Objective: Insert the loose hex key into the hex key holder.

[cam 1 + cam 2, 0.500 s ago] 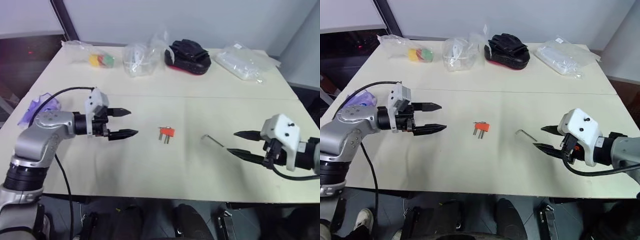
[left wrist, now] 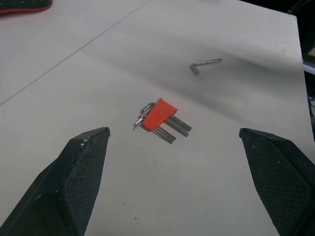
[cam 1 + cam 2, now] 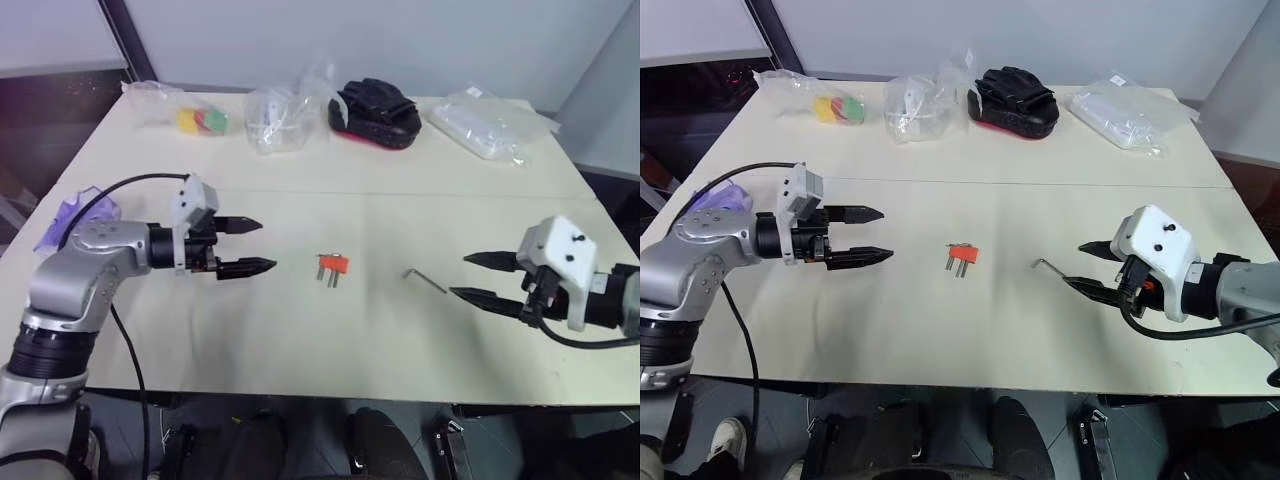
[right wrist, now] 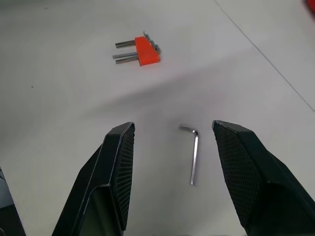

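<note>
**Orange holder and silver key lie apart on the bench, both grippers empty**

Orange-red plastic marks the hex key holder (image 3: 335, 264), a small block lying flat near the middle of the pale beige bench (image 3: 300, 340), with short grey metal keys sticking out of its near side. The loose hex key (image 3: 425, 280), a thin L-shaped silver-grey metal rod, is seen lying flat on the bench to the right of the holder and clear of it, its short bent end at the left.

The left gripper (image 3: 247, 246), two black fingers on a white and silver wrist, is held above the bench to the left of the holder, pointing right toward it. Its fingers are spread wide and nothing is held between them; in the left wrist view the holder (image 2: 160, 118) is framed between the two fingers (image 2: 78, 182), with the loose key (image 2: 206, 64) farther off.

The right gripper (image 3: 1082, 266) is held at the right side of the bench, pointing left, its tips just right of the loose key. Its fingers are parted and empty; they do not touch the bench. In the right wrist view the loose key (image 4: 194, 152) is seen lying between the two fingers (image 4: 115, 172), with no contact visible.

Along the far edge of the bench are set a clear bag with yellow and green pieces (image 3: 200, 120), a crumpled clear plastic bag (image 3: 280, 115), a black padded object with a red rim (image 3: 375, 112) and a flat clear plastic packet (image 3: 490, 125). A purple crumpled bag (image 3: 75, 215) is seen at the left edge.
</note>
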